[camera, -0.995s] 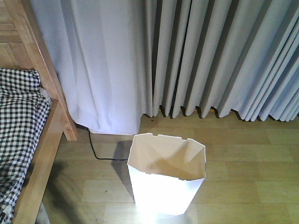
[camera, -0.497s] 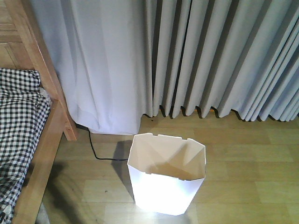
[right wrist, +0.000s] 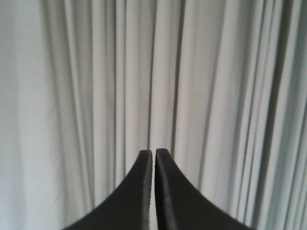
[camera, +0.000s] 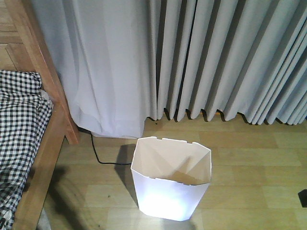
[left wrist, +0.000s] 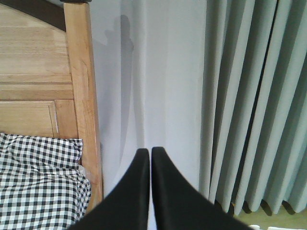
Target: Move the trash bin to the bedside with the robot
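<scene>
The white trash bin (camera: pixel 171 184) stands upright and empty on the wooden floor, in the lower middle of the front view. The bed, with its light-brown wooden frame (camera: pixel 48 143) and black-and-white checked cover (camera: pixel 21 124), is at the left, a short gap from the bin. It also shows in the left wrist view, post (left wrist: pixel 81 96) and cover (left wrist: pixel 38 182). My left gripper (left wrist: pixel 151 151) is shut and empty, pointing at the curtain beside the bed post. My right gripper (right wrist: pixel 153 152) is shut and empty, facing the curtain. Neither touches the bin.
Grey-white pleated curtains (camera: pixel 192 57) hang to the floor behind the bin. A black cable (camera: pixel 98 155) runs along the floor from under the curtain, left of the bin. A small dark shape (camera: pixel 303 197) shows at the right edge.
A small dark shape has come into the front view's right edge. The bin and bed stay almost in the same place.
</scene>
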